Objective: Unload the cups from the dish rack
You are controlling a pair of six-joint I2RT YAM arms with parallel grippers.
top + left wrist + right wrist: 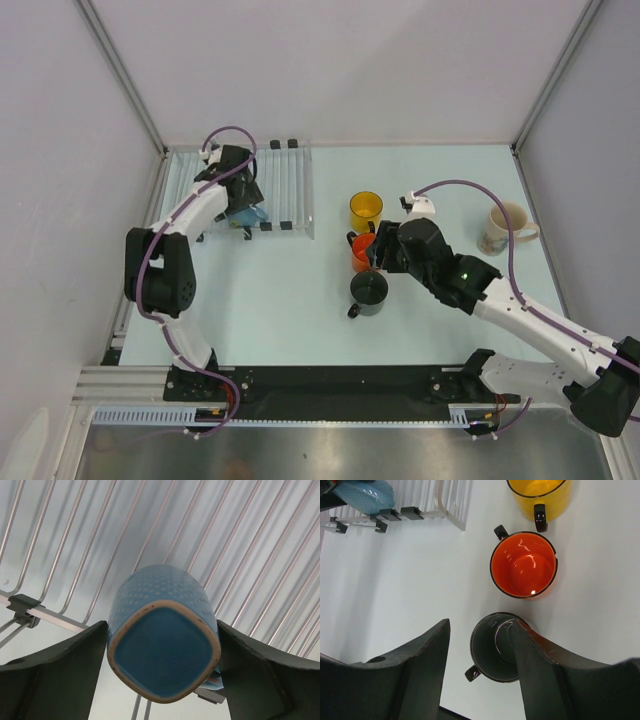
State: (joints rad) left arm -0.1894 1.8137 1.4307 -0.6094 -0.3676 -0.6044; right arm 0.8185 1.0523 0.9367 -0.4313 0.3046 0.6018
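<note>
- Left gripper (161, 625) has its two dark fingers snug against both sides of the light blue mug (162, 645), so it's clamped on it. The mug lies tipped on the bars of the dish rack (285, 185) at the far left of the table, base facing the wrist camera.
- Right gripper (481, 627) is spread and gripping nothing. Both fingers hover well above the dark grey mug (490, 655).
- That mug stands upright mid-table, with the orange mug (522, 565) just beyond it and the yellow mug (540, 495) past that.
- Cream mug (500, 228) sits on its own near the right edge.
- Table (280, 300) is a pale minty-white sheet.
- Plain white walls (330, 70) box it in on three sides, with aluminium posts (120, 75) in the back corners and a black plate (330, 382) at the arm bases.
</note>
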